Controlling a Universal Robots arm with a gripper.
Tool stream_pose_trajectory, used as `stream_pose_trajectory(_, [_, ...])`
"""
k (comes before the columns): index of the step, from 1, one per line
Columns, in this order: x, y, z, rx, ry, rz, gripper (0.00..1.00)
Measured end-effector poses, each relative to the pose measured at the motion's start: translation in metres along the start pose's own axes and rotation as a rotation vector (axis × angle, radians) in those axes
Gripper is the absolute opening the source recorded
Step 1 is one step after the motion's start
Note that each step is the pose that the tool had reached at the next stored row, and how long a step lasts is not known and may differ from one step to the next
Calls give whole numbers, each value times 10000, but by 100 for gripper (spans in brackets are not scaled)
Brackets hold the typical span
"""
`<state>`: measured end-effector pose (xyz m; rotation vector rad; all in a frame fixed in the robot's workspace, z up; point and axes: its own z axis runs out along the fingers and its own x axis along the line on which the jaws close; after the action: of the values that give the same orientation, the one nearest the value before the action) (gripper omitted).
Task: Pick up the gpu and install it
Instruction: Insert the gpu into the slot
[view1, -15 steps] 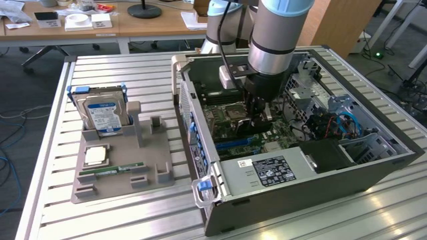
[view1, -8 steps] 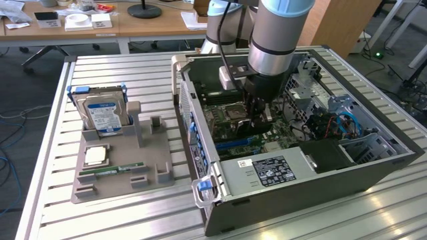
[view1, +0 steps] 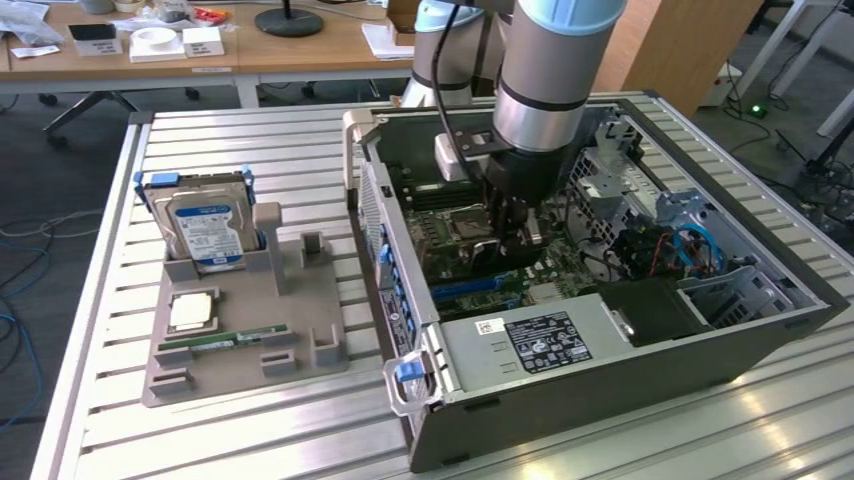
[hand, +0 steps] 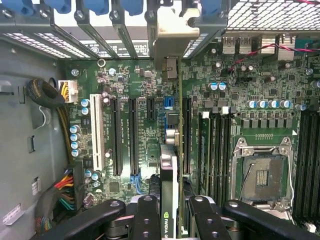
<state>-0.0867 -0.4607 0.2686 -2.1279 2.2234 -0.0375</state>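
Ribbed aluminium slats make up the bench (view1: 200, 430), with a wooden desk (view1: 267, 50) and cables on the floor behind it. Toward the bench's edge on the exterior view's left sits a grey moulded plastic holder (view1: 320, 330). It carries a thick silver hard drive (view1: 207, 235) standing on edge with a blue-white label, a square metal-topped processor chip (view1: 191, 312) lying flat, and a narrow green memory stick (view1: 220, 342) lying in a groove. Across the bench's middle and the exterior view's right lies an open dark steel computer case (view1: 747, 330). Its perforated walls are exposed, and a boxy labelled power supply (view1: 534, 345) fills its near corner. The smooth grey cylindrical arm (view1: 554, 70) reaches straight down into the case. Its black gripper (view1: 514, 215) is low over the green motherboard (hand: 140, 80). In the wrist view the gripper (hand: 172, 205) has its matt black bolted fingers (hand: 147, 215) pressed in from both sides on the gpu (hand: 169, 190). This thin dark card is seen edge-on, held upright inside the case just above the board. It hangs among the long black expansion slots (hand: 116, 135), beside the square metal-framed processor socket (hand: 262, 175). Its dull silver end bracket (hand: 172, 35) meets the row of rear slot openings in the case wall.
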Motion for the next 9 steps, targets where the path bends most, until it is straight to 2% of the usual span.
stream_pose_trajectory(9, [12,43,-3,10,0,0,27])
